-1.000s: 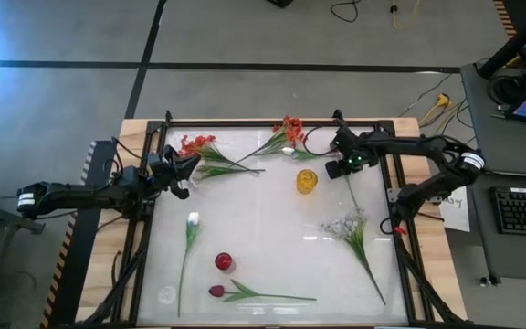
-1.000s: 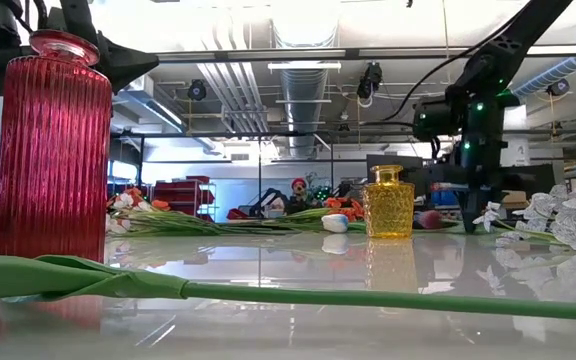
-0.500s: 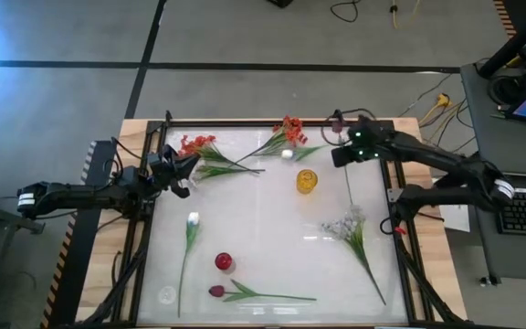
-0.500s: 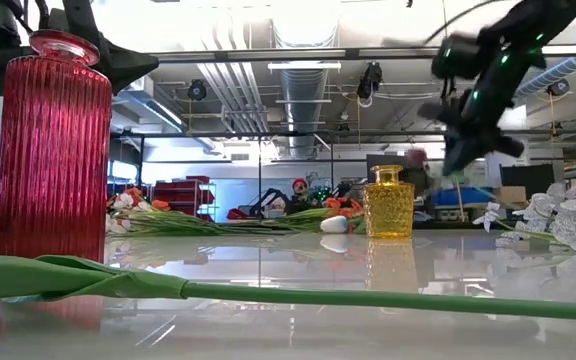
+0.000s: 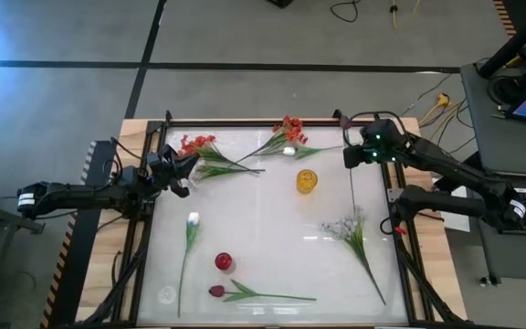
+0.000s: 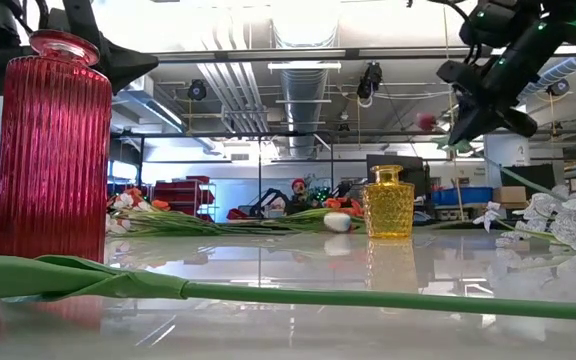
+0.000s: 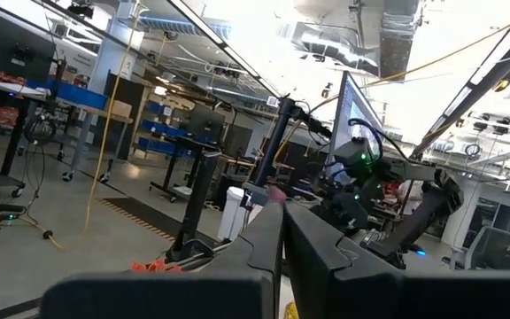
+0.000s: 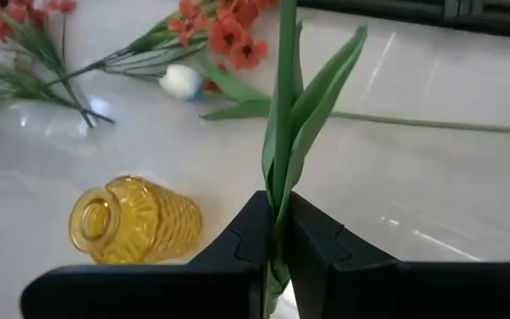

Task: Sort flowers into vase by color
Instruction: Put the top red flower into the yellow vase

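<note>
Right claw clamping maroon tulip (long green stem, leaves)

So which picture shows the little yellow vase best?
The right wrist view: the yellow vase sits at the lower left, mouth and ribbed glass plain. The low view shows it side-on, far back. The high view shows only its top. The left wrist view barely catches it.

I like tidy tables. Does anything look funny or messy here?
Nothing looks broken or spilled. The flowers lie loose on the table waiting to be sorted, and the right gripper holds one green stem to the right of the yellow vase.
</note>
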### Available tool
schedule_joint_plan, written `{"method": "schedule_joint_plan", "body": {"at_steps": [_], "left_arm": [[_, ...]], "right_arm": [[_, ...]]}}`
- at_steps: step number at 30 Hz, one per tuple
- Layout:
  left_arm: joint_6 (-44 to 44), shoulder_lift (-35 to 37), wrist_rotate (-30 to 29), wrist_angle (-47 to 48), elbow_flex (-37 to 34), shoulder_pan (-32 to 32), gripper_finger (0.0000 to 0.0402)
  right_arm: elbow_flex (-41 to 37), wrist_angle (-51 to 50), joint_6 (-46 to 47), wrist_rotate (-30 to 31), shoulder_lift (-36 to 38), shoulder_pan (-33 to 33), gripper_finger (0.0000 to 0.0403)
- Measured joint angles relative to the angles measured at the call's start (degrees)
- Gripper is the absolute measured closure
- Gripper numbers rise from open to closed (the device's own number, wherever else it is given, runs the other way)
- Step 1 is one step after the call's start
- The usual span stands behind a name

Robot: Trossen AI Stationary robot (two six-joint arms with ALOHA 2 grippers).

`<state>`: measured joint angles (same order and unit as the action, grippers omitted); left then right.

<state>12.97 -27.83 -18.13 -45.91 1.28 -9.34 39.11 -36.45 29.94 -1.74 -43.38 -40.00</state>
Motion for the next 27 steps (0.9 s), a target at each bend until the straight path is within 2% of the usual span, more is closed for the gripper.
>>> {"method": "schedule_joint_plan", "body": {"at_steps": [3, 7, 14, 17, 27], "left_arm": [[0.02, 0.00, -0.63, 0.00, -0.01, 0.04, 0.0402], [0.02, 0.00, -0.98, 0.00, -0.02, 0.04, 0.0402], [0.04, 0.02, -1.03, -0.24, 0.00, 0.04, 0.0402], [0.04, 0.00, -1.05, -0.24, 0.00, 0.02, 0.0402], [0.06, 0.00, -2.38, -0.42, 0.00, 0.02, 0.0402]], "right_arm": [[0.00, 3.77, -1.17, 3.59, 0.92, -0.03, 0.0381], [-0.02, 12.18, -5.11, 3.38, 1.90, -0.01, 0.0381], [-4.54, 42.68, -7.64, -8.87, 2.91, 1.22, 0.0381], [-7.10, 52.76, -7.43, -10.79, 2.89, 1.98, 0.0381], [-13.78, 64.43, -8.21, -10.70, 2.72, 2.51, 0.0381]]}}
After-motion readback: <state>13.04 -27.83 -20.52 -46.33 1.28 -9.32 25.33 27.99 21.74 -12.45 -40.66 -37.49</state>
